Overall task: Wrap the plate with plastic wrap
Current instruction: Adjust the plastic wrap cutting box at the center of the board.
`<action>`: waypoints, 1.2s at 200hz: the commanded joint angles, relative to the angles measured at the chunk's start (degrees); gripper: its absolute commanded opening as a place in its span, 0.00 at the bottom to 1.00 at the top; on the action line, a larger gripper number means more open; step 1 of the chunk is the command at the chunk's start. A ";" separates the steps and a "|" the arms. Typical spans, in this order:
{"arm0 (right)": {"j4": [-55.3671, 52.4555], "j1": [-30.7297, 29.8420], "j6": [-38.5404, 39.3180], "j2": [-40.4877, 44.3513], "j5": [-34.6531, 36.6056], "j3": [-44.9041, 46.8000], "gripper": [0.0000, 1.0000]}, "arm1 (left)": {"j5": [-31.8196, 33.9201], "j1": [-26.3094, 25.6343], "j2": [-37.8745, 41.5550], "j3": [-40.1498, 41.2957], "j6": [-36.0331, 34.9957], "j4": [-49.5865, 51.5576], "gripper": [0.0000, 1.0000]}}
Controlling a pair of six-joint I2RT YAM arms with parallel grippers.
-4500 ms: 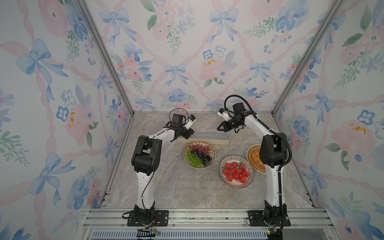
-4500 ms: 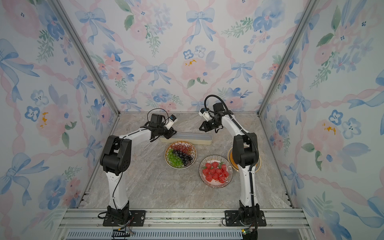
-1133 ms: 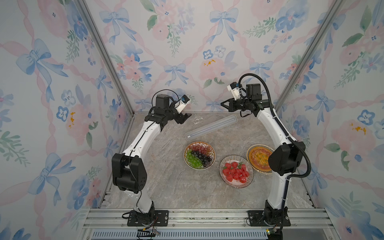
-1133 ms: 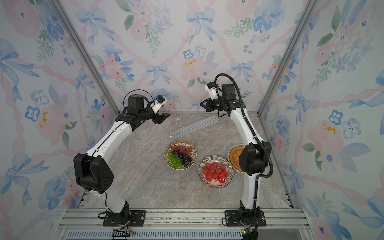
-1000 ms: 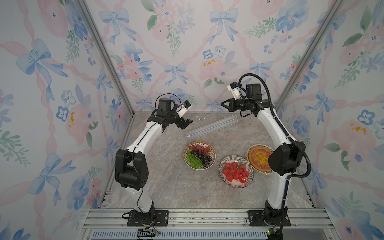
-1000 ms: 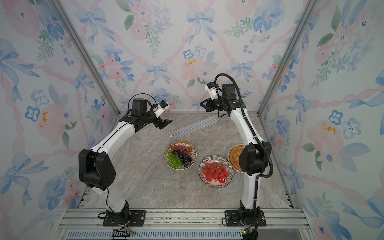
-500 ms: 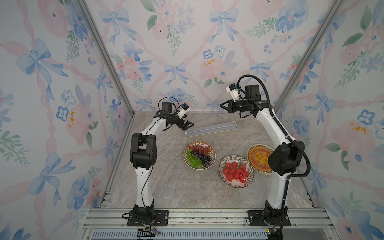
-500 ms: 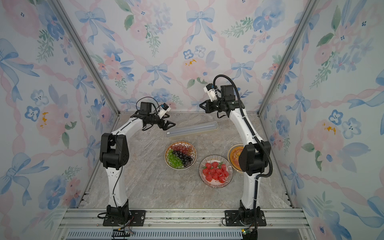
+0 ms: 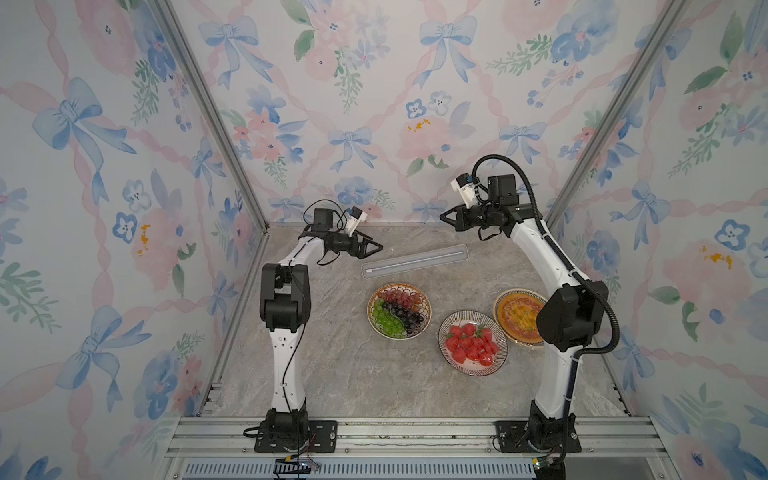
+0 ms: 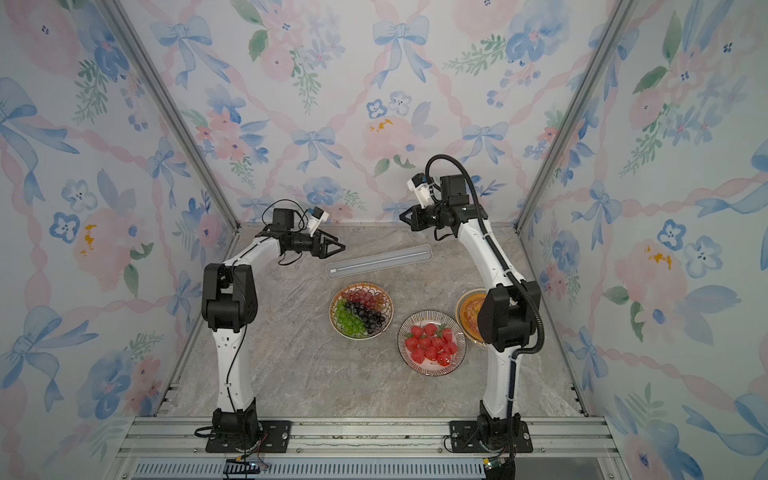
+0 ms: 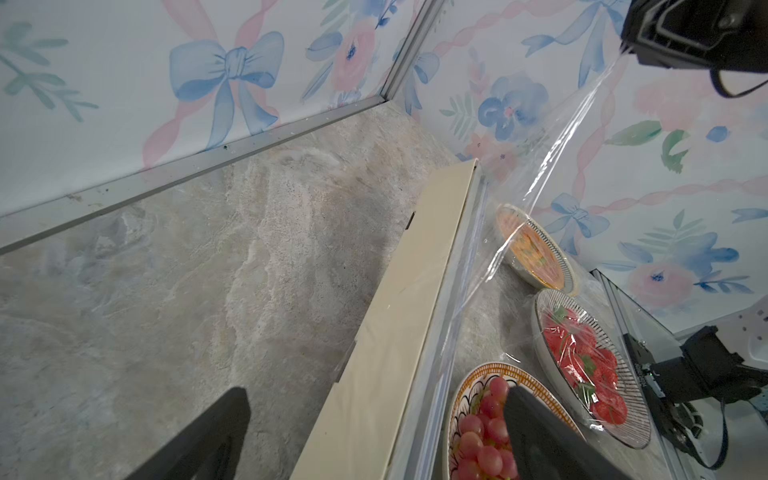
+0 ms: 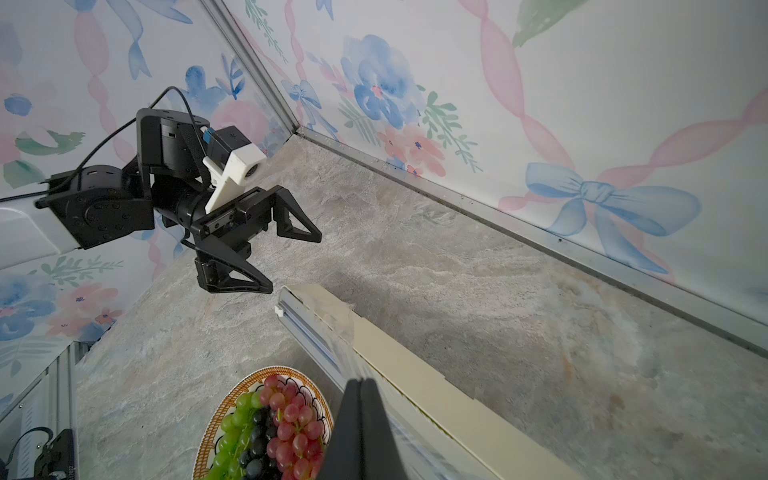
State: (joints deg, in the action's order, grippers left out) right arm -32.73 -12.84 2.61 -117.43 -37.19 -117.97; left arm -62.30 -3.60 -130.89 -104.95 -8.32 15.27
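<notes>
Clear plastic wrap stretches from its cream box, lying on the marble table beyond the grape plate, up to the right gripper, which is pinched tight on the film. The left gripper hangs spread wide and empty near the box's end. The right arm half-hides the orange plate beside the strawberry plate. Floral walls enclose the scene.

Head count on the counter
Three plates: grape plate, strawberry plate, orange plate. One wrap box.
</notes>
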 commanded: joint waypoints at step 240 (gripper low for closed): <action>-3.30 -3.85 4.88 15.21 4.87 40.42 0.00 | 4.87 -1.27 -1.00 2.36 0.44 0.58 0.78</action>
State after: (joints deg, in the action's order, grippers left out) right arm -33.82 -15.73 7.31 -103.61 -35.00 -80.14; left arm -58.17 -3.90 -130.89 -102.15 -6.79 15.31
